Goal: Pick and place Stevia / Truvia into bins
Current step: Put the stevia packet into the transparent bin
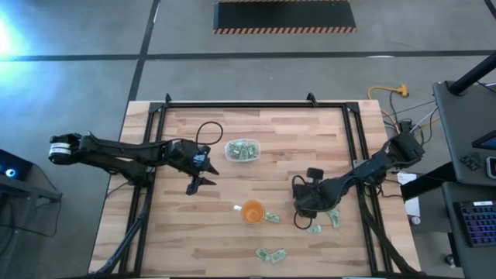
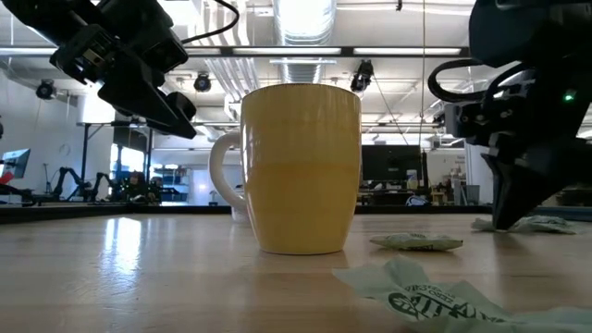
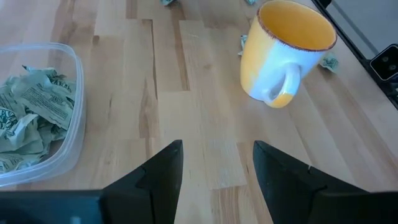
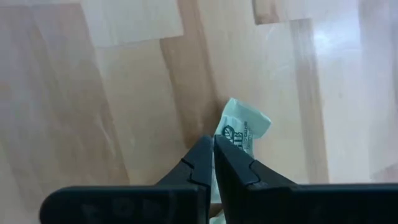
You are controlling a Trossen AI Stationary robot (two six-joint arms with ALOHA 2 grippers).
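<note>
Right gripper (image 4: pixel 214 163) down at the wooden table (image 1: pixel 194 240), near the right side, fingertips pressed together on the edge of one pale green Stevia sachet (image 4: pixel 244 132) lying flat on the boards; its far end sticking out past the tips, the rest of the packet running back beneath the fingers. Same gripper seen from above at (image 1: pixel 303 222), just right of the orange mug (image 1: pixel 253 211), with a loose sachet beside it (image 1: pixel 314 228) and another slightly farther right (image 1: pixel 335 218). More sachets scattered on the table: one touching or just beside the mug's right (image 1: pixel 272 218), two close together nearer the front edge (image 1: pixel 270 253). From table height, a crumpled sachet (image 2: pixel 435 294) lying in front of the mug (image 2: pixel 301 166), another flat one (image 2: pixel 416 241) just right of it, and the right gripper's fingers (image 2: pixel 507 199) reaching down to the boards at far right. Left gripper (image 1: pixel 199 184) raised off the table left of centre, fingers (image 3: pixel 155 180) spread apart, holding nothing. Clear plastic tub (image 1: pixel 242 150) near the middle of the table toward the back, between the two arms, already filled with a heap of crumpled green sachets (image 3: pixel 28 118); tub wall visible at (image 3: pixel 74 134), well apart from the mug (image 3: pixel 283 53). Small white handle on the left of the mug.
</note>
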